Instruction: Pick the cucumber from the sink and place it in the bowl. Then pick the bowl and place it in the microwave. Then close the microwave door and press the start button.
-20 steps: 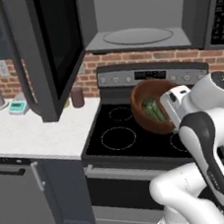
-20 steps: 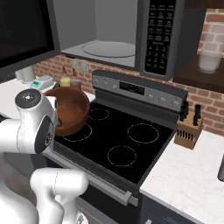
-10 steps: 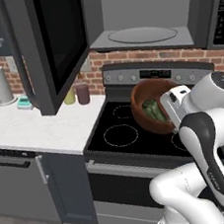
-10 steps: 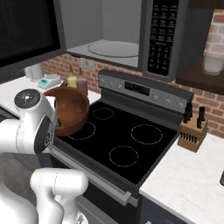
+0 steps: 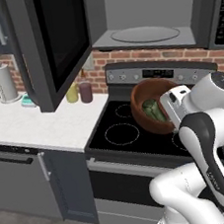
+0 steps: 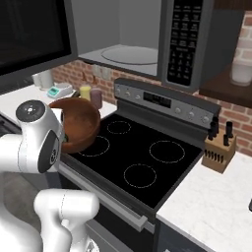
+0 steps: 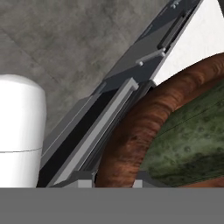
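Observation:
My gripper (image 5: 169, 108) is shut on the rim of the reddish-brown bowl (image 5: 148, 90), which hangs tilted above the stove's left burners. The dark green cucumber (image 5: 153, 111) lies inside it. From the right, the bowl (image 6: 81, 123) sits just beyond my arm. In the hand view the bowl's rim (image 7: 140, 127) runs between my fingertips, with the cucumber (image 7: 192, 140) to the right. Above the stove the microwave (image 5: 147, 35) stands open, turntable showing. Its door (image 5: 58, 41) is swung out to the left. The sink is out of view.
The black stove (image 6: 142, 157) has several burner rings and a control strip at the back. A knife block (image 6: 219, 150) stands on the right counter. Two jars (image 5: 85, 92) and a paper towel roll (image 5: 3, 81) sit on the left counter.
The whole scene has slid slightly to the right in both base views, so the base has moved. Arm, bowl and cucumber keep the same pose.

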